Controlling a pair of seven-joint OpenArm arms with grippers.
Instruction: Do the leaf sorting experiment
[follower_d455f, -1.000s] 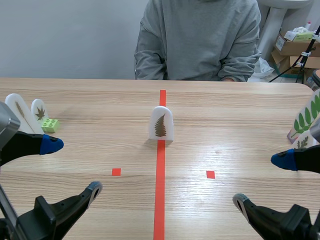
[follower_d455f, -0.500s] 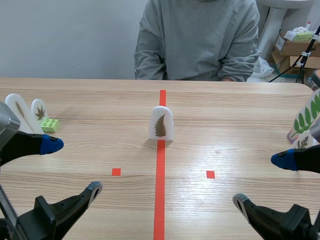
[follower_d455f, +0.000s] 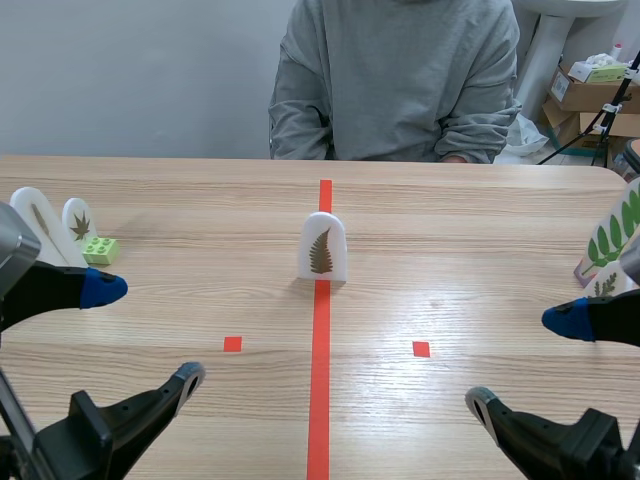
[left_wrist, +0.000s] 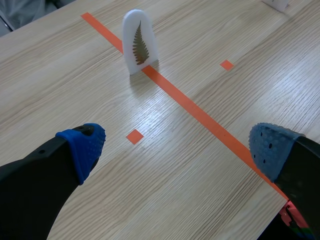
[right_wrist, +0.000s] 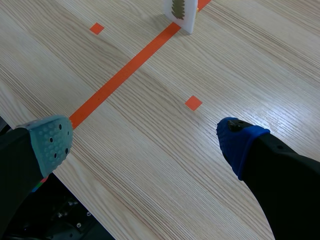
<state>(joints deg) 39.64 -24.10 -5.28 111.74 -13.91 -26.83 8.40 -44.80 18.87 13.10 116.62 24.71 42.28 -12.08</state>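
Out on the far left, a tall white arched card with a slim brown leaf (follower_d455f: 38, 225) stands on the pale wooden table (follower_d455f: 200, 200). A smaller white arched card with a brown star-shaped leaf (follower_d455f: 78, 220) is just beside it, and a lime-green toy brick (follower_d455f: 99, 249) sits at their foot. That looks like one sorting pile.

The left gripper (follower_d455f: 143, 333) hovers low near that group with its blue-padded fingers spread wide and nothing between them.

Now the middle, and here's the piece that matters: the white arched card with a brown fern leaf (follower_d455f: 322, 247) stands upright right on the orange-red tape line, well apart from both grippers. Nothing touches it. Both wrist views show it out ahead of the spread fingers.

The right gripper (follower_d455f: 520, 362) mirrors its partner, low, splayed and empty-handed.

At the far right edge are a white card with a large green feathered leaf (follower_d455f: 615, 235) and a small card with a tiny brown leaf (follower_d455f: 605, 286) below it, both partly cut off. A person in a grey sweatshirt (follower_d455f: 395, 80) sits across the table.

My read is that the sort of this card has not begun. It needs grasping, then carrying to the matching side. Its feathery shape suggests the right, though that's only a guess.
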